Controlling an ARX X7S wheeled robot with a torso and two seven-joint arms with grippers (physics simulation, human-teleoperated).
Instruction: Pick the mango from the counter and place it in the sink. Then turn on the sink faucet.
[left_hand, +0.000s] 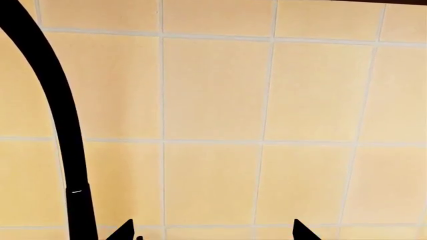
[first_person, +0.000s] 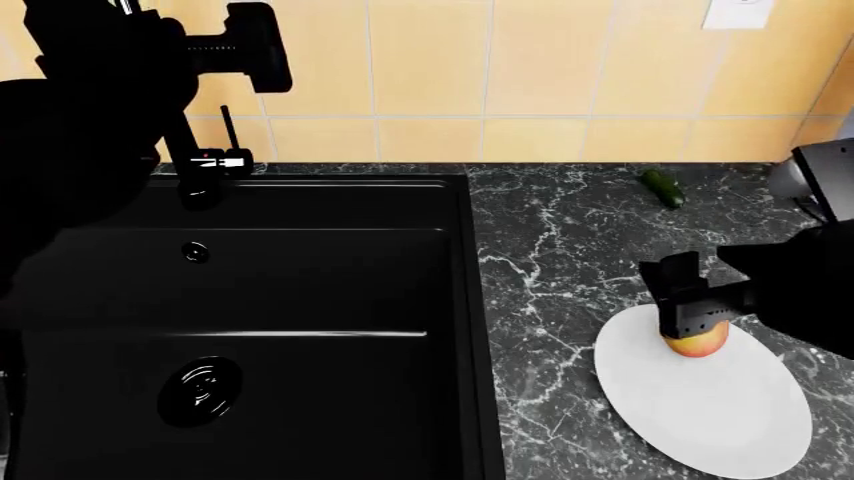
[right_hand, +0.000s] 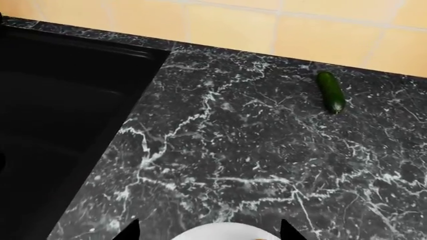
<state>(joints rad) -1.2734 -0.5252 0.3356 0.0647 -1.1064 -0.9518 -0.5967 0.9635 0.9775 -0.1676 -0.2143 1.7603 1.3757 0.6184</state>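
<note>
Head view shows the right gripper (first_person: 694, 303) spread wide above the mango (first_person: 695, 342) on the white plate (first_person: 721, 420), well apart from the sink (first_person: 461, 300), not yet clamped: lowering comes next.

The dark marble counter (right_hand: 253, 150) with white veins fills most of the view. The black sink (right_hand: 60, 100) is set into it at one side. A small green cucumber (right_hand: 331, 91) lies near the yellow tiled wall (right_hand: 300, 30). Two dark fingertips (right_hand: 130, 232) of the right gripper (right_hand: 210, 234) stand apart, with the rim of a white plate (right_hand: 220, 232) between them.

Head above; wrists low, wallward.
</note>
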